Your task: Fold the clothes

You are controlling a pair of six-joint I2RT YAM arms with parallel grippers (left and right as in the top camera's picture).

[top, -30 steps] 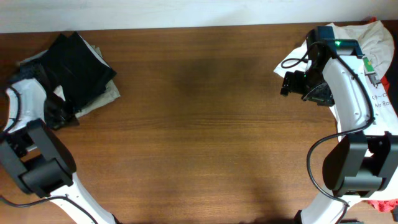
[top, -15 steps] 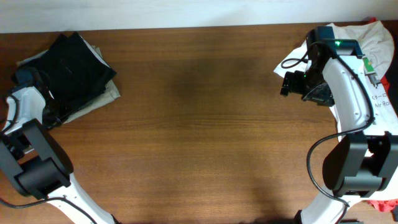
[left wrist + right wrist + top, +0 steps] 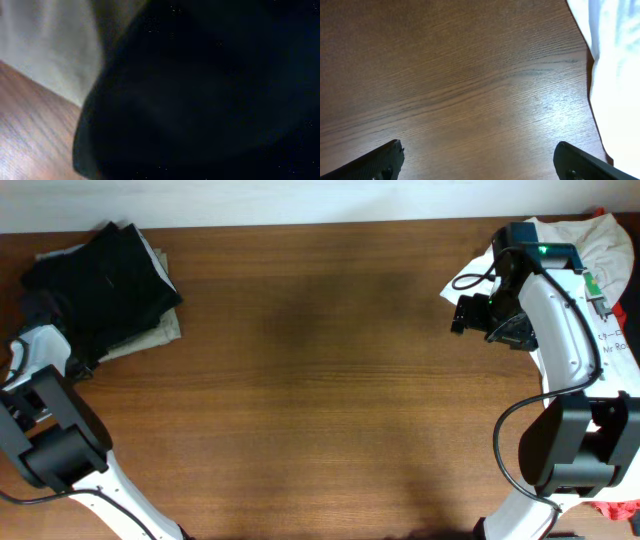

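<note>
Noting the left arm (image 3: 38, 350): the left claw is hidden at the near-left edge of the black shorts (image 3: 105, 275). Dark cloth fills its wrist view, so spread or pinching cannot be told. The shorts lie bundled, long axis roughly left-right, on beige trousers (image 3: 160, 332) peeking out at their right and near sides. Bare worktop (image 3: 320, 380) runs right of the shorts. Well apart from them, the right claw (image 3: 490, 162) hangs spread and empty, with the white T-shirt (image 3: 615, 75) just beyond. The left arm is plainly nearer and nothing bars it.
</note>
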